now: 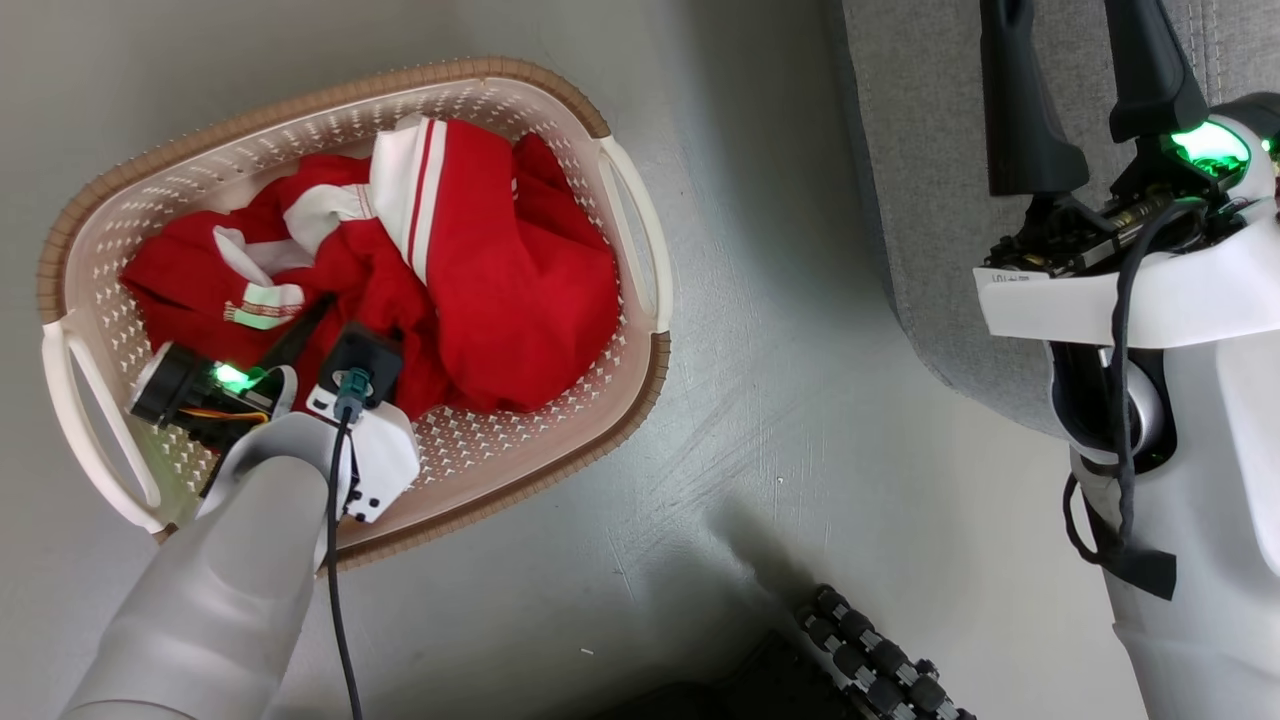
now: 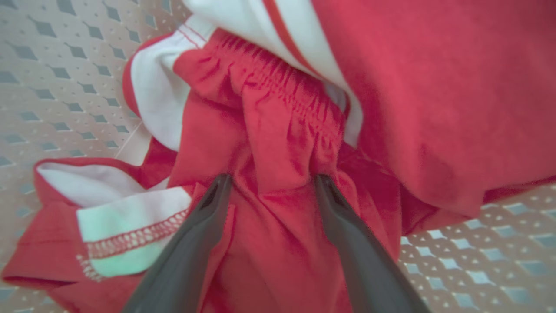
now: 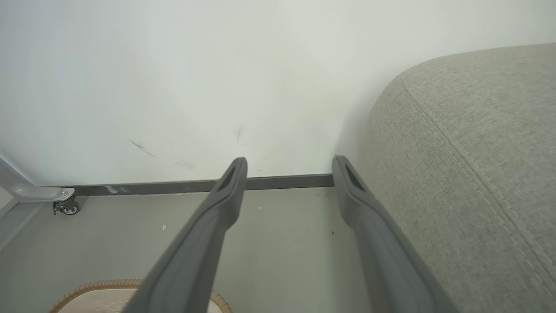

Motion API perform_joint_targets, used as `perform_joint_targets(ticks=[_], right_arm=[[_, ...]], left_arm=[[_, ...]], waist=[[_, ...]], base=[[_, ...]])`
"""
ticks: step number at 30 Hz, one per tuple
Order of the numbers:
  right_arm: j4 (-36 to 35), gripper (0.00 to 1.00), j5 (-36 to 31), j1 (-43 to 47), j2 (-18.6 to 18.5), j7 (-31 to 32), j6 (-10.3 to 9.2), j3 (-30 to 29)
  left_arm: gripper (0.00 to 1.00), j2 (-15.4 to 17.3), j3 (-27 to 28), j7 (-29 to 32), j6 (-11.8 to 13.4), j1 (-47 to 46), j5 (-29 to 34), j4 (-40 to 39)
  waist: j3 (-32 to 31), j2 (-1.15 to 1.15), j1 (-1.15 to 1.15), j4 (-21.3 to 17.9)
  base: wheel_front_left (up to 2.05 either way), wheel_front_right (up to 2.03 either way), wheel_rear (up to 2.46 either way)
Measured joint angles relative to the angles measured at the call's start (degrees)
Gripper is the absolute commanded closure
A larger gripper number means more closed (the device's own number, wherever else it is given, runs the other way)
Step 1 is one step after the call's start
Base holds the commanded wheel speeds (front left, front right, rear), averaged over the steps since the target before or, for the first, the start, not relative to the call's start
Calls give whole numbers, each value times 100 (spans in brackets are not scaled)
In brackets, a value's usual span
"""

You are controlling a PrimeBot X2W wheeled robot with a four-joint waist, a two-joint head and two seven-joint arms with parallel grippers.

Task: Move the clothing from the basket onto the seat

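Fingers (image 2: pixel 195 234) of the left gripper (image 2: pixel 273 182) stand apart astride a fabric fold; those of the right gripper (image 3: pixel 289 167) are spread, holding nothing. Grey seat (image 1: pixel 930 200) occupies the frame's upper right. Basket (image 1: pixel 520 72) sits upper left on the floor (image 1: pixel 780 450), apart from the seat. Red clothing (image 1: pixel 500 280) lies heaped inside the basket, under the left gripper.

You'll find nothing legible: the small dark print on the right arm's white bracket (image 1: pixel 1060 305) is too blurred to read.
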Motion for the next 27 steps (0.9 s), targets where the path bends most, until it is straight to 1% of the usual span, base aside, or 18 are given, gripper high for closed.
perform_joint_targets(ticks=[3, 4, 5, 7, 8, 19, 27], right_arm=[[8, 0, 36, -53, 0, -1, 0, 0], [9, 0, 37, -62, 0, -1, 0, 0], [13, 0, 37, -66, 0, -1, 0, -2], [20, 0, 40, -85, 0, -1, 0, -12], [23, 0, 40, -103, 0, -1, 0, -16], [144, 0, 40, -171, 0, -1, 0, -38], [213, 0, 40, -181, -1, -1, 0, -24]], left_arm=[[1, 23, 29, 3, 103, -74, 23, 79], [18, 26, 35, 3, 113, -89, 23, 96], [53, 27, 44, 3, 137, -98, 23, 110], [88, 25, 67, 2, 147, -113, 22, 143], [100, 21, 77, 2, 147, -120, 18, 160], [100, -130, 122, -112, 131, -176, -138, 131], [100, -191, 87, -208, 8, -168, -194, 2]], waist=[[53, 0, 0, -26], [67, 0, 0, -33], [80, 0, 0, -41], [99, 0, 0, -52], [103, 0, 0, -55], [44, 0, 0, -4], [-100, 0, 0, 106]], base=[[0, 0, 0], [0, 0, 0], [0, 0, 0], [0, 0, 0], [0, 0, 0], [0, 0, 0], [0, 0, 0]])
